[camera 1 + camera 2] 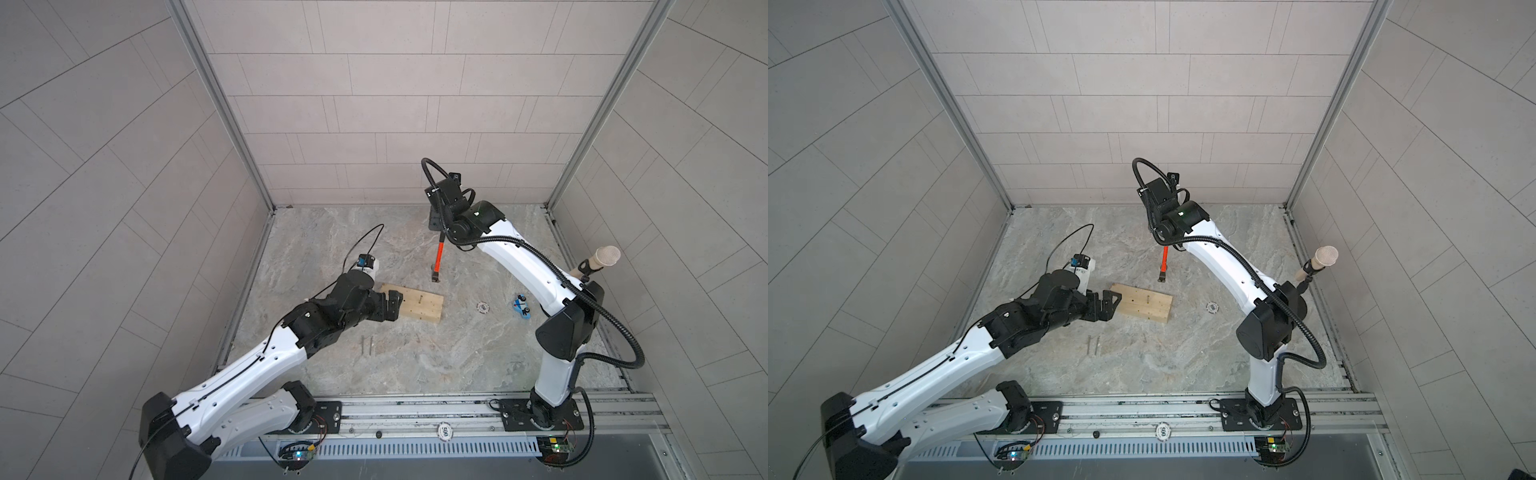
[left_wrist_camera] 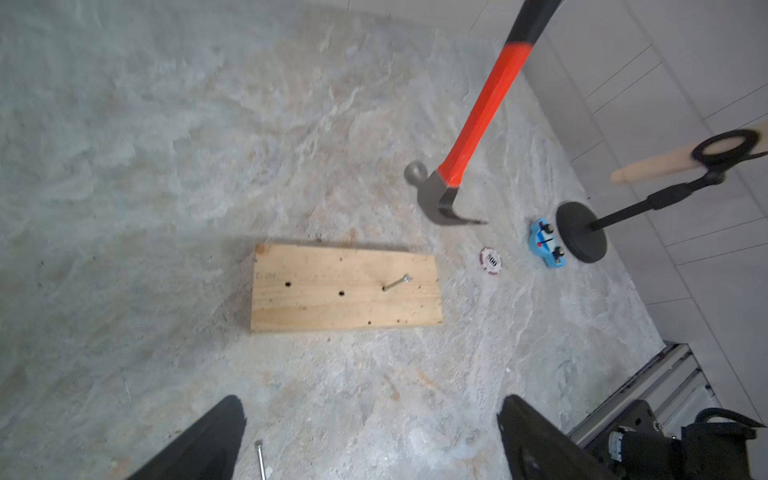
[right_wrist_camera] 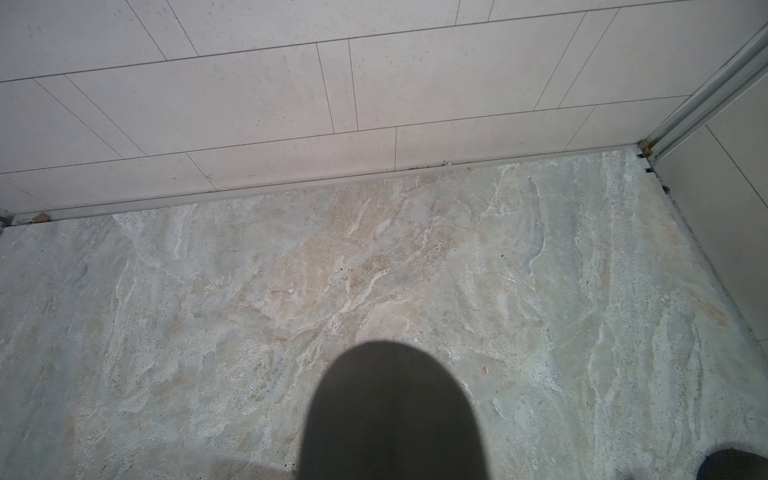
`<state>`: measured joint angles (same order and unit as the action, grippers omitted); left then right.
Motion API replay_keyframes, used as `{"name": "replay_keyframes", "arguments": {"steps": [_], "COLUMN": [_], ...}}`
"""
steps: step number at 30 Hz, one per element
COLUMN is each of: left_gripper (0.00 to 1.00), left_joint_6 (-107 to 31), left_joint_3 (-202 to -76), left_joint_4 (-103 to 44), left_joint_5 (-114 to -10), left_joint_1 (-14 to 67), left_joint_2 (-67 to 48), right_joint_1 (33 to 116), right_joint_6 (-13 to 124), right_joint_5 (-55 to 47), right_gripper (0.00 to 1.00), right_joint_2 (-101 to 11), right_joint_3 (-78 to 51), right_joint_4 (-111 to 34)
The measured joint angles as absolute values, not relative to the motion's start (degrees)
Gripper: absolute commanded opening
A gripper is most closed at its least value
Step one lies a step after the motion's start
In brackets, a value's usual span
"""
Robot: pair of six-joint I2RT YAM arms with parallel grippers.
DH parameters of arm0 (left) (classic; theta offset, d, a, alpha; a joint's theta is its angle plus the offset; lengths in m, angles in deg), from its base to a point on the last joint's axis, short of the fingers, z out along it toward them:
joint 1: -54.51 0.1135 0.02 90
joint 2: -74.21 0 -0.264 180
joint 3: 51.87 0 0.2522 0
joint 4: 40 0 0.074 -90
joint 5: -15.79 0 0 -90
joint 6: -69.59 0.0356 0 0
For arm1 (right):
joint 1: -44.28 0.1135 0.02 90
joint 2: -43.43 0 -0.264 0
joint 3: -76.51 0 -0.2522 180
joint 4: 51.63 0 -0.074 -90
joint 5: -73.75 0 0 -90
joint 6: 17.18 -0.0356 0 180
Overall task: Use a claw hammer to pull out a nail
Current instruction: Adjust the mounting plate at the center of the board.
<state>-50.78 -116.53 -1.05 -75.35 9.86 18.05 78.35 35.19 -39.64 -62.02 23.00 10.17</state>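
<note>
Now my right fingers (image 1: 434,219) clamp the claw hammer (image 1: 439,253), its head hanging just above-right of the nail (image 1: 420,298); my left fingers (image 2: 208,436) are spread wide.

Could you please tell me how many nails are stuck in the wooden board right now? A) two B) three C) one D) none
C: the left wrist view shows a single nail leaning out of the wooden board, and the two larger holes beside it are empty.
</note>
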Motion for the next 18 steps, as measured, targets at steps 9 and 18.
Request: {"name": "replay_keyframes", "arguments": {"steps": [9,18], "left_gripper": [1.00,1.00], "left_joint_6": [-47.9,-45.1], "left_joint_3": [-118.2,-117.6], "left_joint_4": [-3.3,-5.0], "left_joint_5": [-70.6,-57.2], "left_joint_1": [17.6,30.2], "left_joint_2": [16.9,7.3], "right_joint_1": [81.2,84.9], "right_joint_6": [32.2,29.3], "right_joint_5": [-43.5,-48.5], "right_gripper": [0.00,0.00], "right_joint_2": [-58.7,-52.4], "right_joint_3": [19.4,13.3], "right_joint_4": [10.2,12.5]}}
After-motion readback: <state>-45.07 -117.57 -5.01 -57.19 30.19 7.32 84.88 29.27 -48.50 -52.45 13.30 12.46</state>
